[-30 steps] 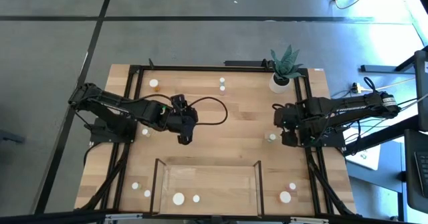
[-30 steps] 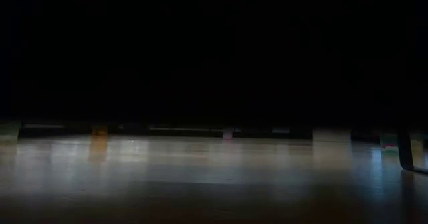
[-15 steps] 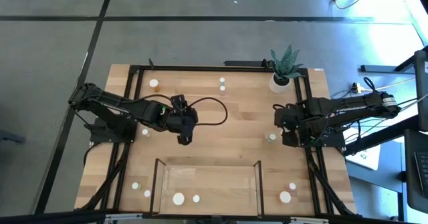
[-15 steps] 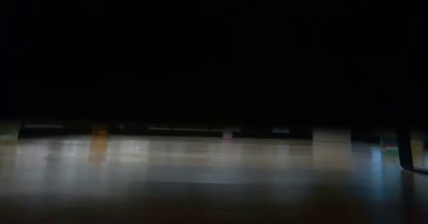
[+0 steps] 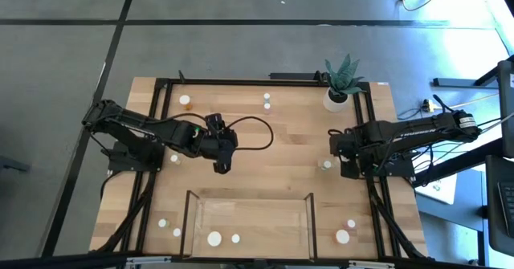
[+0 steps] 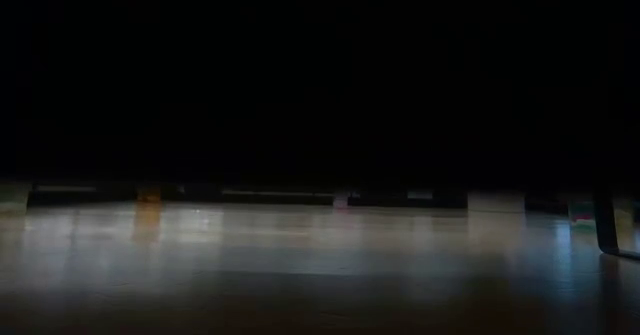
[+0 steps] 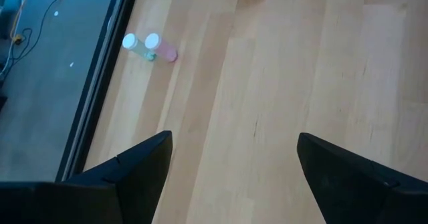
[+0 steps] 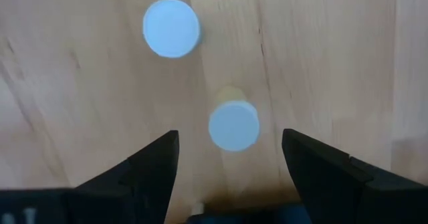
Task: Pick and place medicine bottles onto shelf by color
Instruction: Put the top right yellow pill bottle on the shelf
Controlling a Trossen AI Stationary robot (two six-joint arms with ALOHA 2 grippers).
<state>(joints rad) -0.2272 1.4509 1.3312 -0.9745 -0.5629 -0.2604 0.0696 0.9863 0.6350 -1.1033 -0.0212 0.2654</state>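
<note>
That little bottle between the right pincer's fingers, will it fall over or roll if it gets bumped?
Probably it tips easily: the bottle stands upright, small and narrow, so a sideways nudge from the open right pincer could topple it. Once down it would likely roll, since it looks round. Its smooth white cap may be a bit slippery.

Table centre (image 5: 273, 169) bare; shelf (image 5: 249, 221) frame bars, plant (image 5: 342, 78), scattered bottles (image 5: 267, 100) obstruct edges.
</note>
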